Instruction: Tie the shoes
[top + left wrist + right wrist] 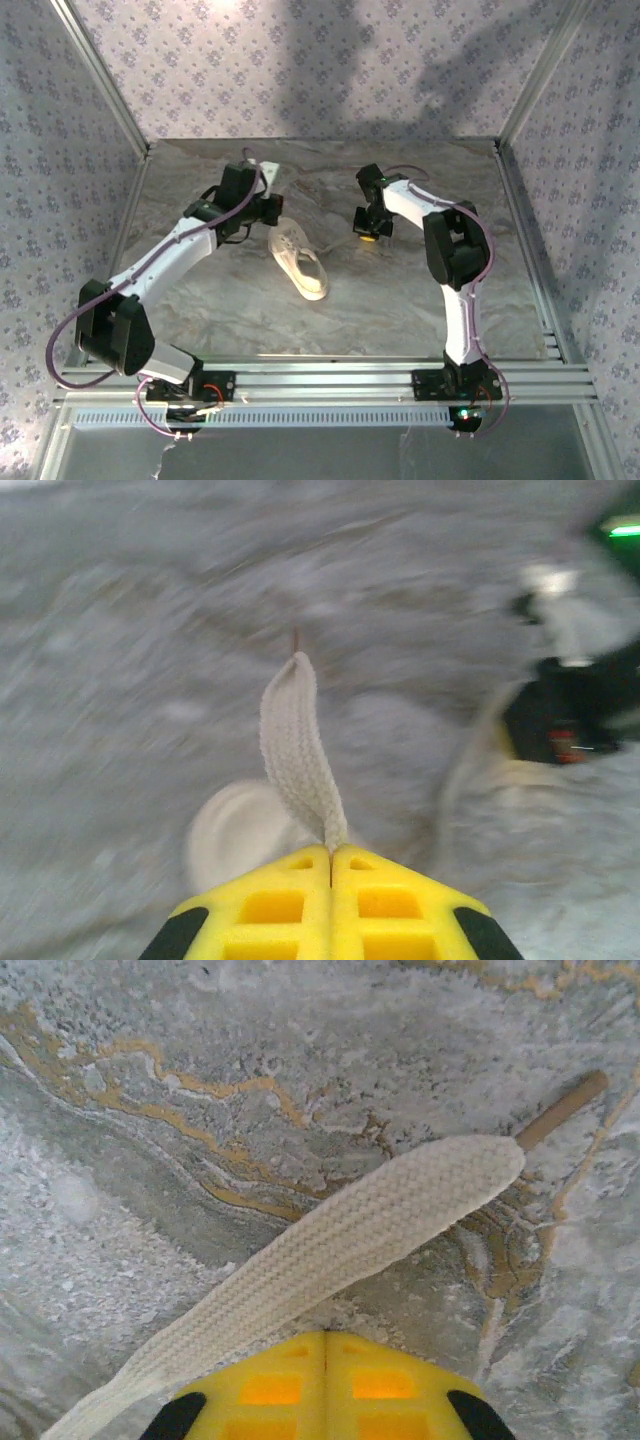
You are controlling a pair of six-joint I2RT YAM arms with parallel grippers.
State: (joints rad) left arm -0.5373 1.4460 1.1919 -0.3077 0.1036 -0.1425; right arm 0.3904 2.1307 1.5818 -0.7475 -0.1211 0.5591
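Observation:
The cream-white shoe lies on the marble table, midway between the two arms. Just behind its left side is my left gripper. In the left wrist view, that left gripper is shut on a white lace, which rises from its yellow tips, with the blurred shoe behind. My right gripper hovers to the right of the shoe. In the right wrist view, the right gripper is shut. The other lace lies slantwise on the table just past its tips, with a strip of table between them.
Patterned walls and metal posts enclose the table on three sides. An aluminium rail runs along the near edge. The right arm shows blurred at the right of the left wrist view. The lace's brown aglet points up and right.

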